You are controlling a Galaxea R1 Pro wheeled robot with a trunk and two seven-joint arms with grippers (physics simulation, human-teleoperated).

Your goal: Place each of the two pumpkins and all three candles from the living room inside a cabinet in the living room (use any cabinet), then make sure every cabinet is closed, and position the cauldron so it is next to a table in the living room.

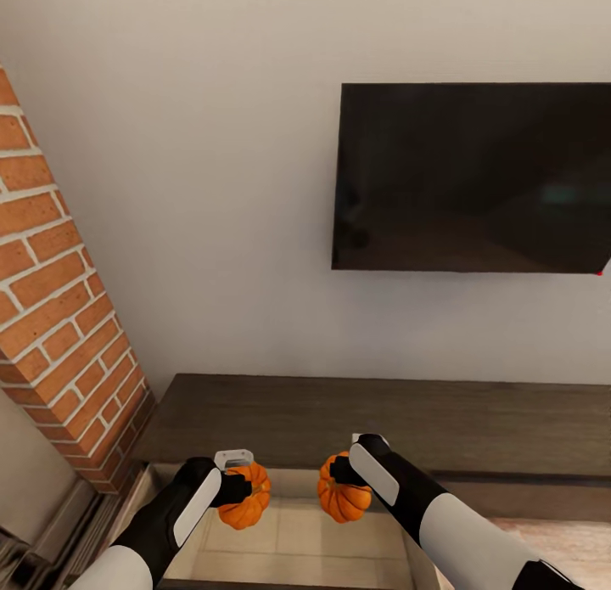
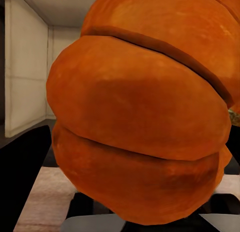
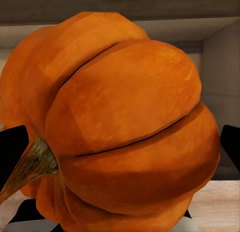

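We hold a pumpkin in each claw over the open drawer (image 1: 297,539) of the cabinet (image 1: 382,420). Our left claw (image 1: 240,486) is clenched on the left pumpkin (image 1: 246,497), our right claw (image 1: 341,471) on the right pumpkin (image 1: 344,492); both hang above the pale drawer floor, apart from each other. Up close, the right pumpkin's stem (image 3: 30,167) points sideways. A TV (image 1: 471,178) hangs on the wall above, bricks (image 1: 59,318) to our left.

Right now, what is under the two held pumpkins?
Under the left pumpkin and right pumpkin lies the cabinet's open compartment, pale beige floor bare where visible. The arms hide its front corners.
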